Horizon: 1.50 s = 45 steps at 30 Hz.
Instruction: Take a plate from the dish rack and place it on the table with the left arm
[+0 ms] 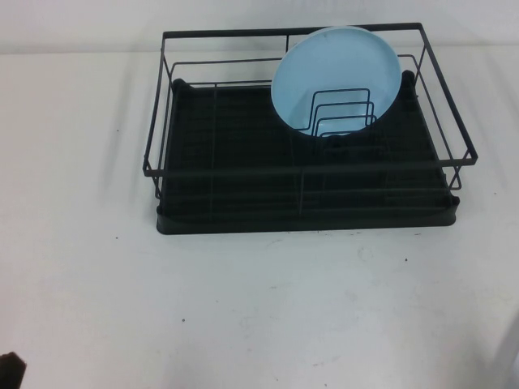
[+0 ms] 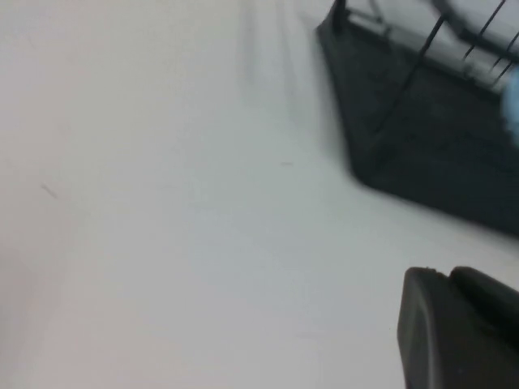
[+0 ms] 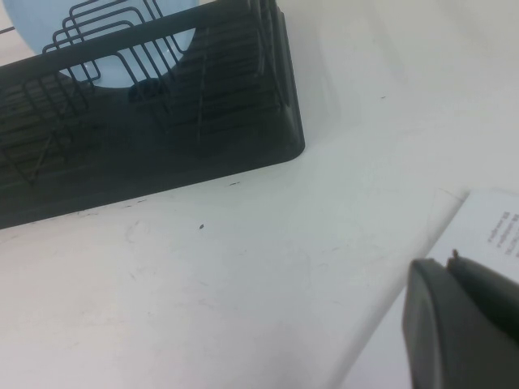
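Note:
The light-blue plate [image 1: 336, 81] stands on edge in the upright dividers at the back right of the black dish rack [image 1: 308, 219]. The rack sits at the back middle of the white table [image 1: 259, 308]. My left gripper [image 2: 444, 274] is shut and empty, low over bare table well to the front left of the rack [image 2: 422, 138]. Only a dark tip of the left arm [image 1: 10, 369] shows in the high view's bottom-left corner. My right gripper [image 3: 448, 261] is shut and empty, at the front right of the rack [image 3: 162, 154]. The plate [image 3: 32, 24] shows through the wires there.
A white sheet with printed text [image 3: 495, 219] lies under the right gripper by the table's edge. Small dark specks mark the tabletop in front of the rack.

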Tool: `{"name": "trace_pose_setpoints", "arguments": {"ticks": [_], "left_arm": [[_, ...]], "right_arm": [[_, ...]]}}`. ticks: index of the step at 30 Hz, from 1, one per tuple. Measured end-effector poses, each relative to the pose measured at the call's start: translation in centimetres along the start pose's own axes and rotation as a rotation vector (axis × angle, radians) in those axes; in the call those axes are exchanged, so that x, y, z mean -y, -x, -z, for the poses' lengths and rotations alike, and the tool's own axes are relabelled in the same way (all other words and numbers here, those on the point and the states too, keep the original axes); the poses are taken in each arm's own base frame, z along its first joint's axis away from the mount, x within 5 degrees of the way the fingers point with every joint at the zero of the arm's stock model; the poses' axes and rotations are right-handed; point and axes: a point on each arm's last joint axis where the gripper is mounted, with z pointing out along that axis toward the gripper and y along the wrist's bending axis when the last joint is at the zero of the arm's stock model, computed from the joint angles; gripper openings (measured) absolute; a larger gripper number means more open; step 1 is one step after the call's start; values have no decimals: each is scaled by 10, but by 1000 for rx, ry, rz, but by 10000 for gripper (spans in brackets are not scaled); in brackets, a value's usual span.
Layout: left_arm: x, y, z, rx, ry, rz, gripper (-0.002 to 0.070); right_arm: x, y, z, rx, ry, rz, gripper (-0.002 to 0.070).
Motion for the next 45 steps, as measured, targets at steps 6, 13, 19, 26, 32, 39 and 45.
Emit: {"name": "trace_pose_setpoints", "arguments": {"ticks": [6,13,19,26,32,39,45], "left_arm": [[9,10,1,77,-123,544,-3],[7,17,2,160,-135,588,-3],[22,29,11,32,-174,478,-3],[62,114,28,-163,-239,-15,-3],[88,186,11,-262,-304,-306,-3],[104,239,-50,-302,-368,-528,-3],[116,264,-125,-336,-469,-496,-3]], "right_arm": [[0,0,0,0,0,0,-18],[0,0,0,0,0,0,-18],[0,0,0,0,0,0,-18],[0,0,0,0,0,0,-18],[0,0,0,0,0,0,-18],[0,0,0,0,0,0,-18],[0,0,0,0,0,0,-18]]}}
